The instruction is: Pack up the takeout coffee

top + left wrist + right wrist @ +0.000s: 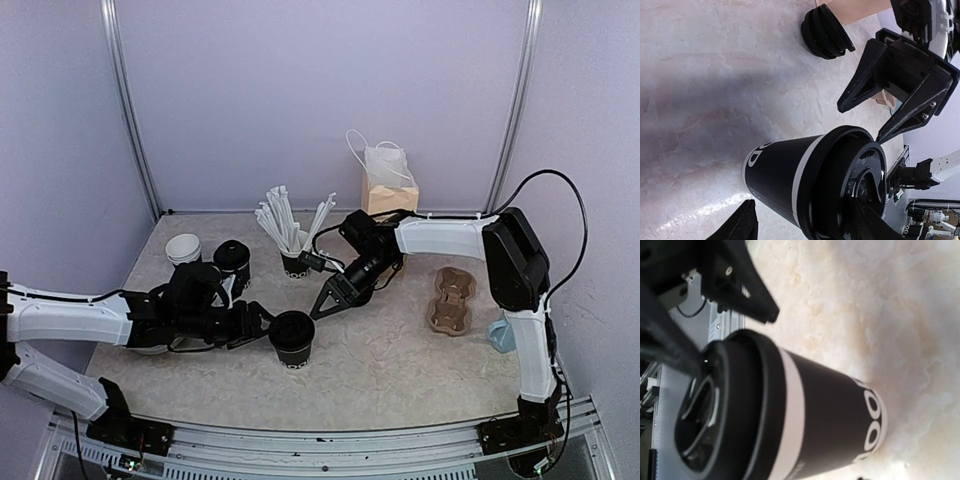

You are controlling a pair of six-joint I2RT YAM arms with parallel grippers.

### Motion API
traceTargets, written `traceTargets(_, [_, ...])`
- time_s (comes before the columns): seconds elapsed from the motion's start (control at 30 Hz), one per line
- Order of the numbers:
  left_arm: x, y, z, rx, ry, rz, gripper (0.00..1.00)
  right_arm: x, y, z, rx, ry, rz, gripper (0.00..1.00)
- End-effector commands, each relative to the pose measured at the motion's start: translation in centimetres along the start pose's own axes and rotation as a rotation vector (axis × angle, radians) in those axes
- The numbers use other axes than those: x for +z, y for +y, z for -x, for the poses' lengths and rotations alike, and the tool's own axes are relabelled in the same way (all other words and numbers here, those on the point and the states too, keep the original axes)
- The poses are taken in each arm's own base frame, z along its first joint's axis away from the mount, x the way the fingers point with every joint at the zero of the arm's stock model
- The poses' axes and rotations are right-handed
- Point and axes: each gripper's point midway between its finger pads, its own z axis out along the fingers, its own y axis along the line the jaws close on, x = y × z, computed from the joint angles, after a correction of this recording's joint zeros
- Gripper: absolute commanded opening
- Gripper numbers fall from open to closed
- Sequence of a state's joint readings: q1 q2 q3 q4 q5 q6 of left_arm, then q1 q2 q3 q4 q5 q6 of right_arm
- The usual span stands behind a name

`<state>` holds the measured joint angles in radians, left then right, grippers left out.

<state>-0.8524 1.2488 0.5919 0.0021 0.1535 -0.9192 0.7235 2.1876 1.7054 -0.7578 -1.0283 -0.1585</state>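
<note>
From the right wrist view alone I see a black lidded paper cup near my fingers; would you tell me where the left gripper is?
Observer: The left gripper flanks that black lidded paper cup, jaws open.
Operator: Thank you. Is there anything to pack it into?
Observer: A brown moulded pulp cup carrier lies well to the cup's right, empty.
Operator: And a bag?
Observer: A tan paper bag with white handles stands upright at the back, behind the carrier.
</note>
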Motion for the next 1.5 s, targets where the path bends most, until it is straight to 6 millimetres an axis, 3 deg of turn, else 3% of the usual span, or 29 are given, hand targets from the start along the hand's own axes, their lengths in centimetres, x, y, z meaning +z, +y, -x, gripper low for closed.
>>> traceTargets(0.0, [0.6, 0.0, -0.5, 0.016, 0.018, -0.034, 0.60, 0.6, 0.0, 0.4, 0.033, -0.001, 0.046, 0.47])
traceTargets(0.33, [1.4, 2.3, -1.5, 0.005, 0.064, 0.017, 0.53, 1.5, 0.8, -0.3, 0.060, 0.016, 0.125, 0.47])
traceTargets(0.43, [1.6, 2.5, -1.7, 0.008, 0.076, 0.024, 0.52, 1.5, 2.1, -0.3, 0.071, 0.004, 0.202, 0.48])
traceTargets(0.57, [1.6, 2.8, -1.8, 0.008, 0.081, 0.033, 0.51, 1.7, 1.9, -0.7, 0.073, 0.015, 0.186, 0.47])
traceTargets(0.77, [1.7, 3.4, -2.1, 0.009, 0.089, 0.049, 0.51, 2.7, -1.3, -2.7, 0.155, 0.062, 0.058, 0.36])
traceTargets(0.93, [1.6, 4.9, -2.8, 0.001, 0.100, 0.084, 0.50, 3.8, -5.9, -6.9, 0.241, 0.171, -0.149, 0.27])
traceTargets(1.03, [1.5, 5.8, -3.0, -0.002, 0.105, 0.107, 0.50, 4.2, -6.6, -8.5, 0.259, 0.210, -0.187, 0.24])
traceTargets(1.1, [1.5, 6.0, -3.1, 0.007, 0.107, 0.116, 0.50, 4.1, -6.0, -8.0, 0.236, 0.195, -0.165, 0.23])
traceTargets(1.2, [1.3, 5.1, -2.1, 0.038, 0.083, 0.105, 0.50, 3.4, -3.7, -5.5, 0.158, 0.144, -0.103, 0.27])
traceTargets(1.47, [-1.8, -1.2, 3.6, 0.180, -0.095, 0.014, 0.62, -0.2, 2.1, -0.4, -0.050, 0.036, -0.021, 0.45])
